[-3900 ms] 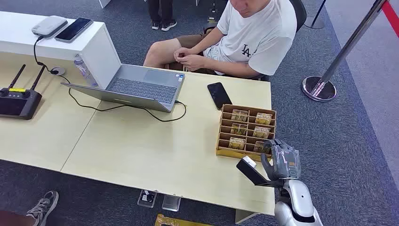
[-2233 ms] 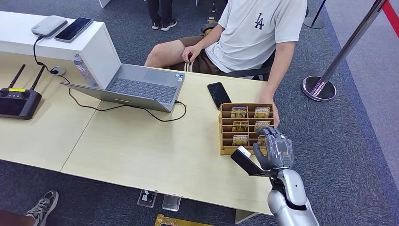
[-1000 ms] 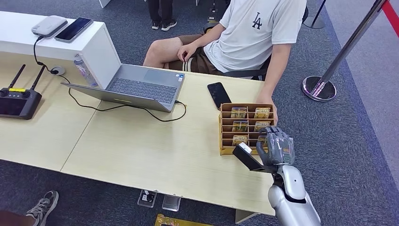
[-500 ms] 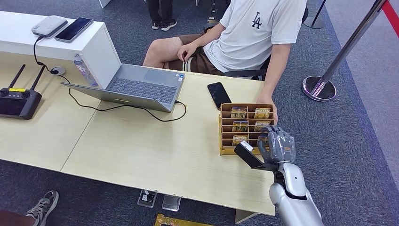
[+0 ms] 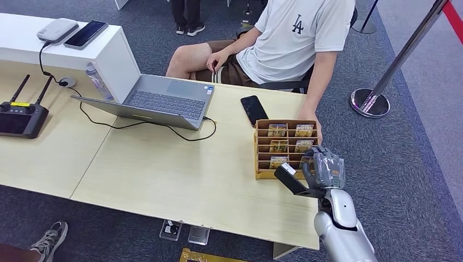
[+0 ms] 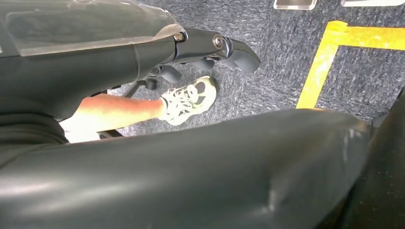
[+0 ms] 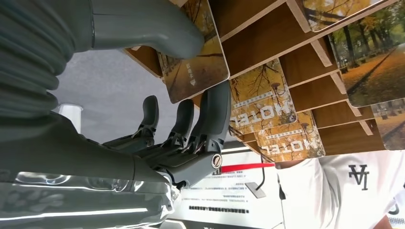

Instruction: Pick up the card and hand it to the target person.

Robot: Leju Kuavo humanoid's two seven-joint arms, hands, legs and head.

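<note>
A wooden card holder stands at the table's right end with several autumn-print hotel cards in its slots. My right hand is at its near right corner. In the right wrist view the thumb lies on the face of the nearest card and a dark finger sits behind it, so the card is pinched while still in its slot. The seated person in a white T-shirt rests a hand on the holder's far right corner. My left hand hangs beside my body over the carpet, holding nothing.
A black phone lies just beyond the holder. An open laptop with a cable sits mid-table, and a black controller at the far left. A stanchion base stands on the carpet to the right. Bare tabletop spreads left of the holder.
The person leaned back and put a hand on the holder. My right hand stayed at the holder's near right corner and closed around the front card.
</note>
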